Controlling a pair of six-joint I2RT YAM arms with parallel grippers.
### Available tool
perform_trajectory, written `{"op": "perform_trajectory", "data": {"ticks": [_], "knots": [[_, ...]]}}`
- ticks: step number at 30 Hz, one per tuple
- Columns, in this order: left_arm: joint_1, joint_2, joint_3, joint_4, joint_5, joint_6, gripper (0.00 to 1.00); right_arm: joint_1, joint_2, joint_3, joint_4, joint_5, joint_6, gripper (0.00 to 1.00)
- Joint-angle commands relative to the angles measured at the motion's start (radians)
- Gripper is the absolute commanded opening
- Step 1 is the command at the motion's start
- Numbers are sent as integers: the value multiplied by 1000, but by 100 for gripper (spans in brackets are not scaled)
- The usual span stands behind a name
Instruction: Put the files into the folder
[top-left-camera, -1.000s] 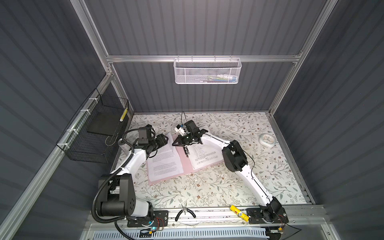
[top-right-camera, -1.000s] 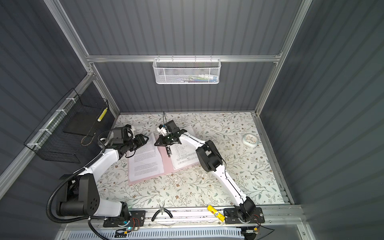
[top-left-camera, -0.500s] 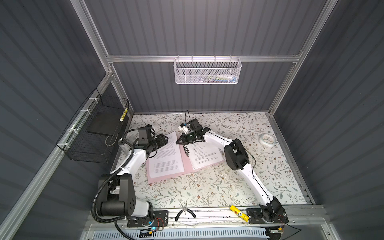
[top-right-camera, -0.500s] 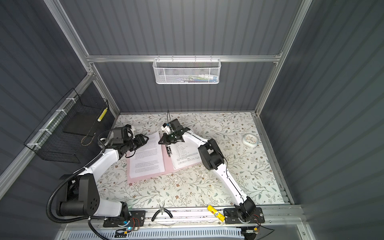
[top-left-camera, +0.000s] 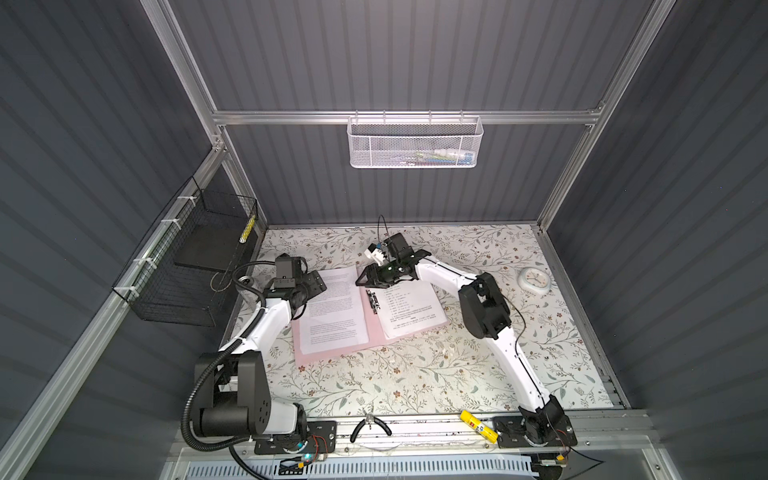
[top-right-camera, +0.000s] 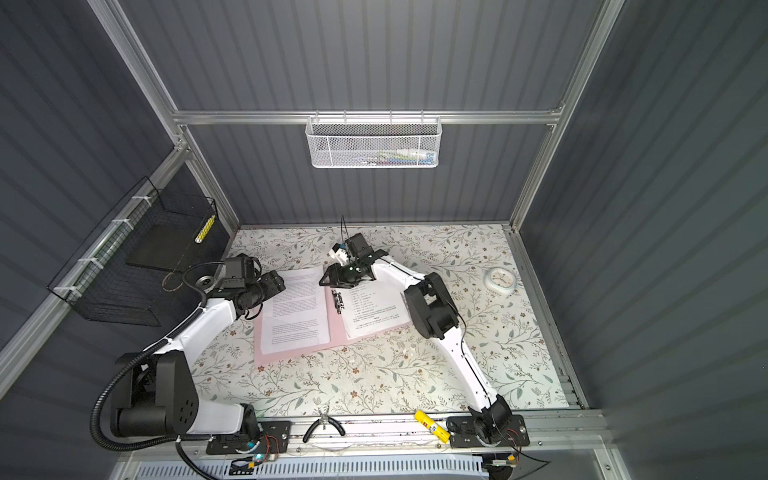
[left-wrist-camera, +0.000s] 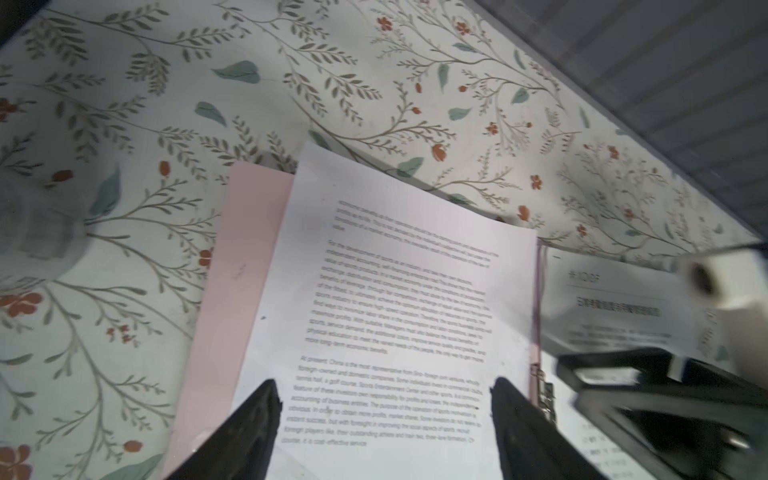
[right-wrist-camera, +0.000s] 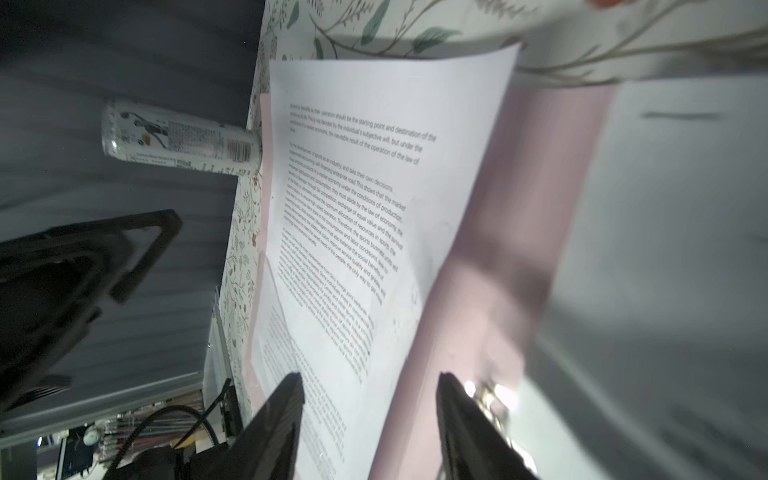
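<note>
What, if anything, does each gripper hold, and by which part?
Nothing. The left gripper and the right gripper are both open over the sheets.

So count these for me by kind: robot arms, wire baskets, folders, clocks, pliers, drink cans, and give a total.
Robot arms: 2, left arm, right arm
Wire baskets: 2, white basket, black basket
Folder: 1
Clock: 1
Pliers: 1
Drink can: 1
Total: 8

The pink folder lies open and flat on the table. White files with small black words lie on it: a left sheet and a right sheet.
</note>
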Motion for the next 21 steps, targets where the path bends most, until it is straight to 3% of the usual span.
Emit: {"op": "perform_trajectory", "data": {"ticks": [1,4,11,15,21], "knots": [[36,53,-16,0,-83,-17,81,-94,-163,-85,-32,123,-53,57],[65,80,-33,49,-79,-29,82,-159,-257,-180,-72,187,-87,61],[111,146,-7,52,-83,-8,90,-269,-365,-301,-93,215,-85,65],[155,173,3,69,-14,24,90,-279,-377,-311,-113,237,-91,66],[210,238,40,113,181,79,94,-281,-370,-282,-127,235,-96,66]]}}
